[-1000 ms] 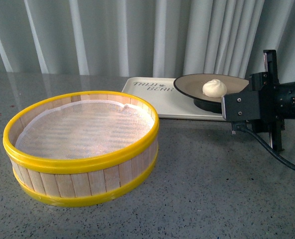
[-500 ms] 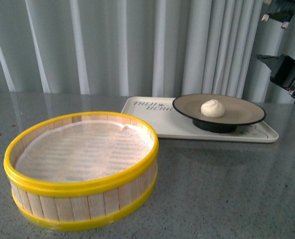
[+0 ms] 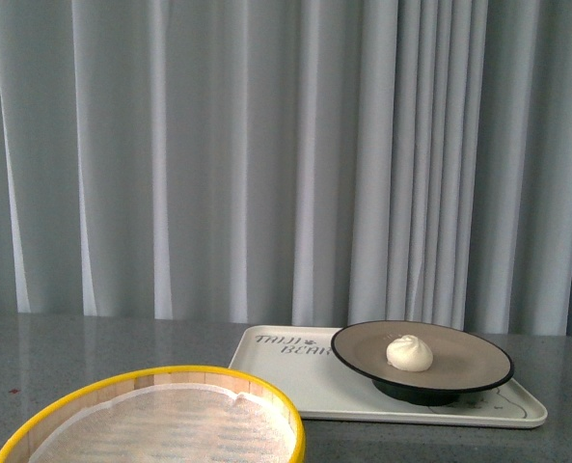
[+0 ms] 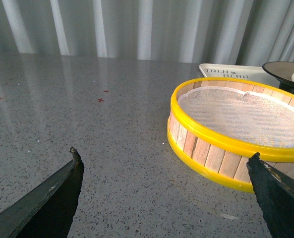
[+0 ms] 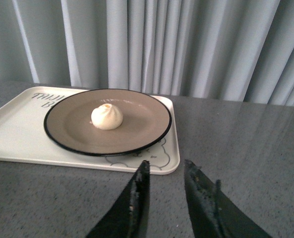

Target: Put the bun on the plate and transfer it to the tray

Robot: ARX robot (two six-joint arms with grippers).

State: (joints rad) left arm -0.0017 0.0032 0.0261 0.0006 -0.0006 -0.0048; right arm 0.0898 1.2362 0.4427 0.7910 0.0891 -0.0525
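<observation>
The bun sits on the brown black-rimmed plate, which stands on the cream tray at the right. In the right wrist view the bun lies left of centre on the plate, on the tray. My right gripper is open and empty, over the grey table just short of the tray's near edge. My left gripper is wide open and empty, low over the table beside the steamer basket. Neither arm shows in the front view.
A yellow-rimmed bamboo steamer basket with a white liner stands at the front left; it also shows in the left wrist view. Grey curtains hang behind the grey speckled table.
The front view has tilted upward, showing more curtain and less table. The right arm, in view at the right edge before, has left the front view. Bun, plate and tray have not moved.
</observation>
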